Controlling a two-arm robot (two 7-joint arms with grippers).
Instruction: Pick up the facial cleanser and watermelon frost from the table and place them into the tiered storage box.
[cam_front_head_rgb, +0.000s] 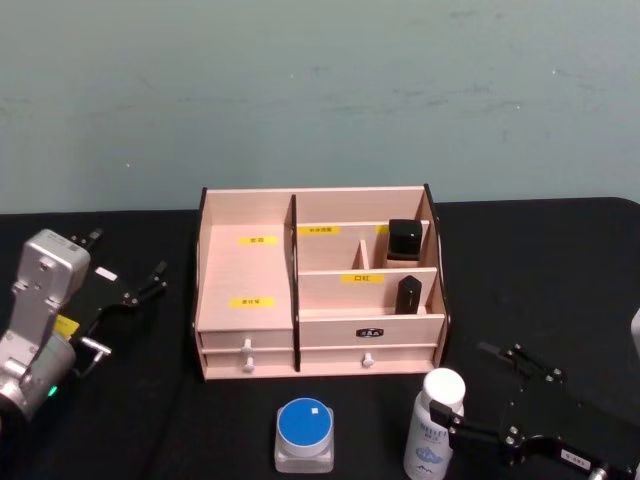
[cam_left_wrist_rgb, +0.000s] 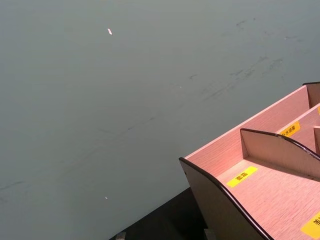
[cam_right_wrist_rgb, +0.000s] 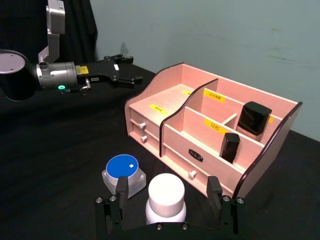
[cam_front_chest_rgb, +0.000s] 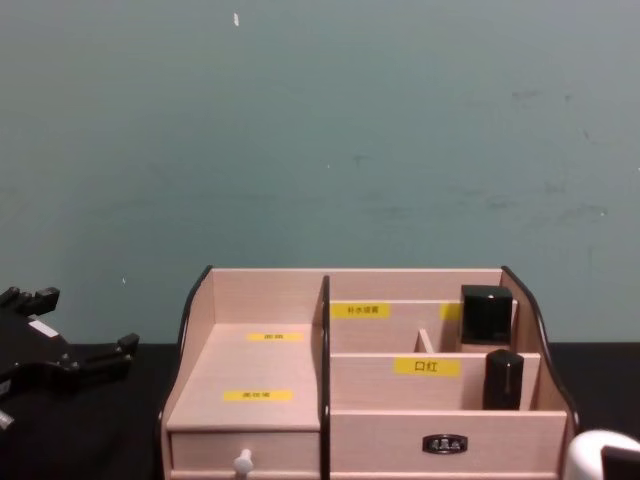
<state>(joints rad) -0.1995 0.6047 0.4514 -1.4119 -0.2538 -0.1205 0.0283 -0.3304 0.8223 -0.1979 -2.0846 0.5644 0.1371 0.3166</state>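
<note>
The facial cleanser (cam_front_head_rgb: 433, 428), a white bottle with a white cap (cam_right_wrist_rgb: 166, 192), stands on the black table in front of the box's right end. My right gripper (cam_front_head_rgb: 468, 385) is open, with one finger on each side of the cap and not pressing it. The watermelon frost (cam_front_head_rgb: 304, 433), a squat jar with a blue lid (cam_right_wrist_rgb: 122, 167), sits just left of the bottle. Behind them stands the tiered storage box (cam_front_head_rgb: 245, 300) of pale wood (cam_right_wrist_rgb: 175, 97) (cam_front_chest_rgb: 255, 365) (cam_left_wrist_rgb: 260, 150). My left gripper (cam_front_head_rgb: 125, 262) (cam_front_chest_rgb: 80, 325) hovers open to the left of the box (cam_right_wrist_rgb: 125, 70).
Two black items (cam_front_head_rgb: 405, 240) (cam_front_head_rgb: 410, 293) stand in the box's right-hand compartments. Its left-hand stepped compartment holds nothing. All three drawers are closed, with white knobs (cam_front_head_rgb: 247, 347). A grey-green wall (cam_front_chest_rgb: 320, 120) rises behind the table.
</note>
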